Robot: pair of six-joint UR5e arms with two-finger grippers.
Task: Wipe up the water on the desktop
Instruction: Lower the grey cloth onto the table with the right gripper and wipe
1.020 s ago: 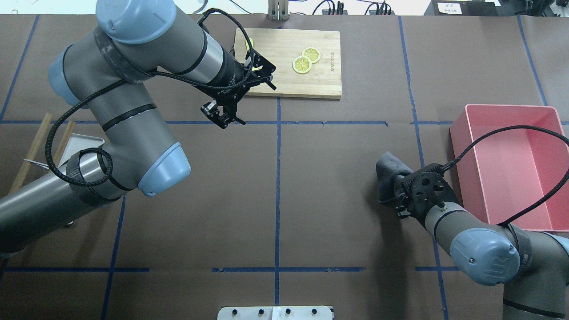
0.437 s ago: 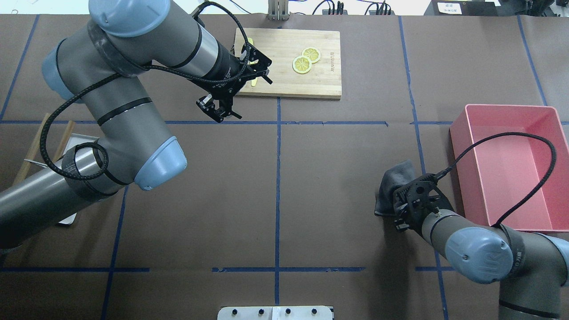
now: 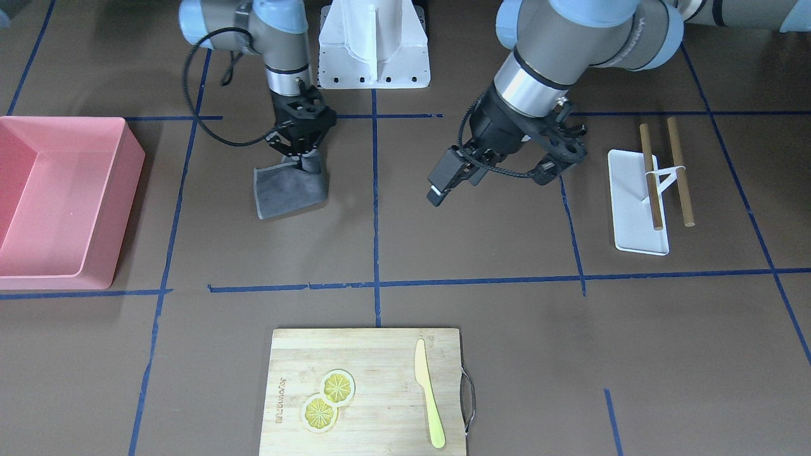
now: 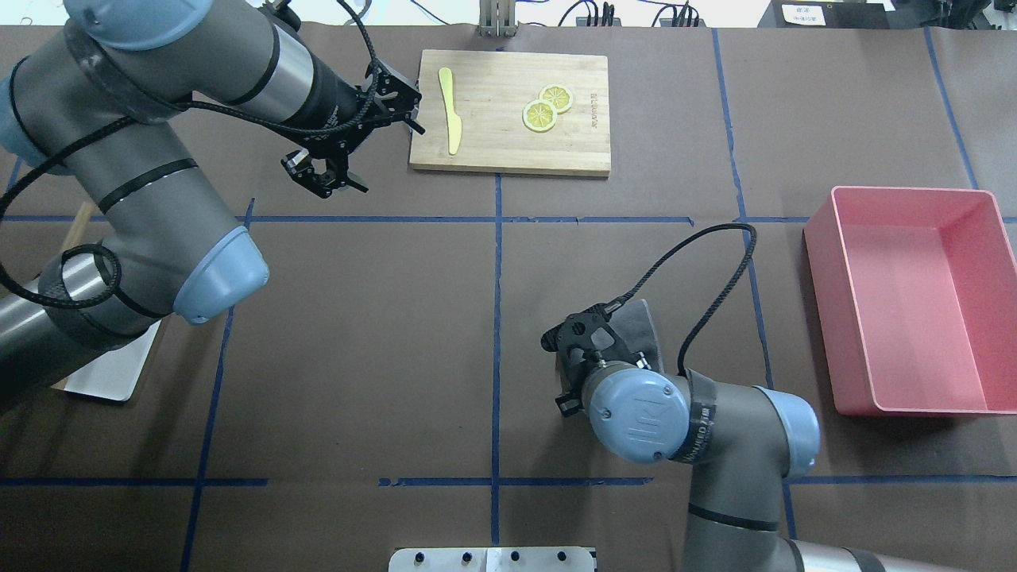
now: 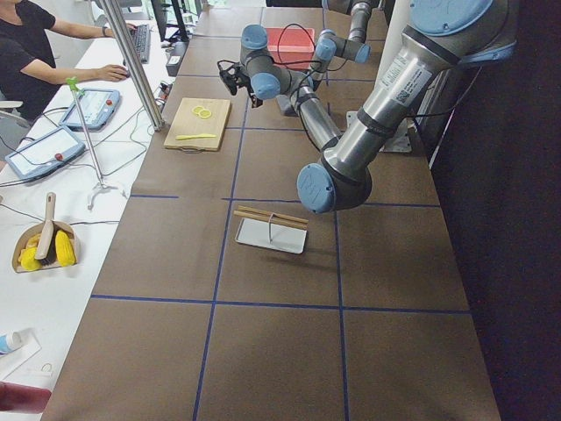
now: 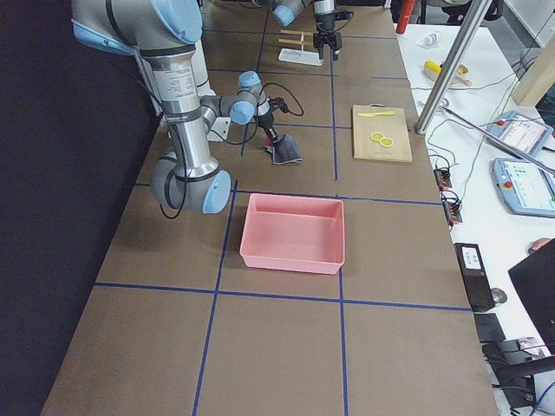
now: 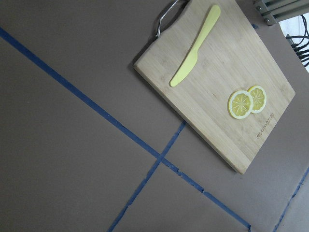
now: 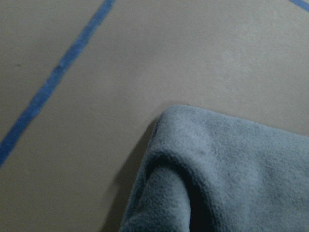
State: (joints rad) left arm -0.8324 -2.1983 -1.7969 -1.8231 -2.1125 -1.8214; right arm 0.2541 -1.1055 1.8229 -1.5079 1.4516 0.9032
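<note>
The desktop [image 4: 357, 334] is matte brown with blue tape lines; I can make out no water on it. My right gripper [image 3: 303, 157] is shut on the top of a grey cloth [image 3: 288, 187], whose lower part lies on the desktop right of the centre line. In the overhead view the cloth [image 4: 642, 326] pokes out from under the right gripper [image 4: 589, 343]. The right wrist view shows the cloth [image 8: 217, 179] close up. My left gripper [image 4: 319, 171] hangs open and empty above the desktop, left of the cutting board; it also shows in the front view [image 3: 561, 155].
A pink bin [image 4: 826, 318] stands at the right. A bamboo cutting board [image 4: 493, 147] at the far middle carries a yellow knife [image 4: 451, 111] and lemon slices [image 4: 544, 111]. A white tray [image 3: 633, 215] with wooden sticks [image 3: 651, 177] lies under my left arm.
My right gripper has dragged the cloth left across the desktop, from beside the pink bin toward the centre line. My left arm has swung left, off the cutting board.
</note>
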